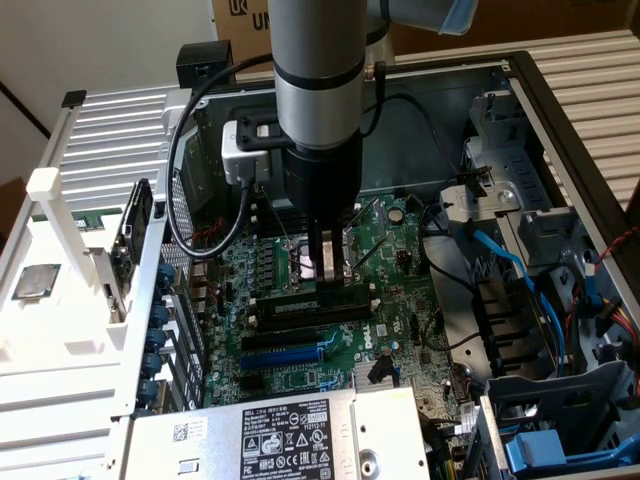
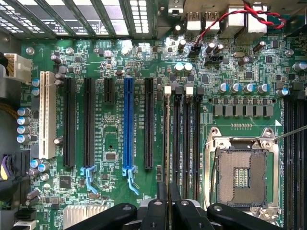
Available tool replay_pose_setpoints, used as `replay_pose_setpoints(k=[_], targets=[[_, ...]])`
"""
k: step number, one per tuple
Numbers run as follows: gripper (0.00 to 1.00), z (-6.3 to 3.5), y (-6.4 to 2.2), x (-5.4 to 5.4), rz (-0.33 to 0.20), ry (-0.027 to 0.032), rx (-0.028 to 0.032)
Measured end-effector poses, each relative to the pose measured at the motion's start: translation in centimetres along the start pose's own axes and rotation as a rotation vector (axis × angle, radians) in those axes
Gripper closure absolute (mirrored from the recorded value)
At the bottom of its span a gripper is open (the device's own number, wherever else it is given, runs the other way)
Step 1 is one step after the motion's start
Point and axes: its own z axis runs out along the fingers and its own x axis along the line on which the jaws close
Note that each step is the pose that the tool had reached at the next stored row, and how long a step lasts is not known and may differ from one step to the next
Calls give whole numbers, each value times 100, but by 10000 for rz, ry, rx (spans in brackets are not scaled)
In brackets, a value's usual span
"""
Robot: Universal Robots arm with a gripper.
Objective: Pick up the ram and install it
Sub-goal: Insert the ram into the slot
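- As the arm reaches down into the open computer case point(image 1: 560, 130), the pincer point(image 1: 328, 278) is clenched on the ram point(image 1: 290, 309), its two fingers pressed to the stick's flat faces at about mid-length.
- The ram stands on its long edge directly under the pincer, lined up along a memory slot on the motherboard point(image 1: 400, 300). From the wrist view it is a thin dark line point(image 2: 166, 143) running away from the fingertips point(image 2: 161, 203).
- Whether the stick is fully seated cannot be told.
- Empty black memory slots point(image 2: 186, 143) lie just beside the pincer on one side. The blue slot point(image 2: 128, 124) sits farther off on the other, and the bare processor socket point(image 2: 241, 177) lies beyond the memory slots.
- The ram looks light, thin and stiff, a board that will not flex much but could crack or shed a chip if twisted.
- The top edge near the middle is judged the safest hold, with the pads flat on both faces and well clear of the contact edge.
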Motion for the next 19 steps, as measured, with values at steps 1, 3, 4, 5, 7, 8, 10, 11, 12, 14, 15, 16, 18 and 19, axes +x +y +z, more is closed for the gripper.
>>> replay_pose_setpoints(k=[1, 3, 4, 5, 7, 8, 10, 11, 12, 14, 15, 16, 18, 19], targets=[[87, 2, 0, 0, 0, 0, 0], [87, 5, 0, 0, 0, -1, 0], [87, 7, 0, 0, 0, -1, 0], [87, 9, 0, 0, 0, 0, 0], [87, 13, 0, 0, 0, 0, 0], [87, 13, 1, 0, 1, 0, 0], [87, 15, 4, 0, 0, 0, 0], [87, 15, 5, -1, 0, -1, 0], [87, 15, 5, 0, -1, 0, 0], [87, 16, 5, -1, 0, -2, 1], [87, 16, 5, -3, -1, -1, 1], [87, 15, 5, -4, -14, 0, 0], [87, 16, 5, -4, -17, 2, -1], [87, 18, 5, -4, -18, 2, 0]])
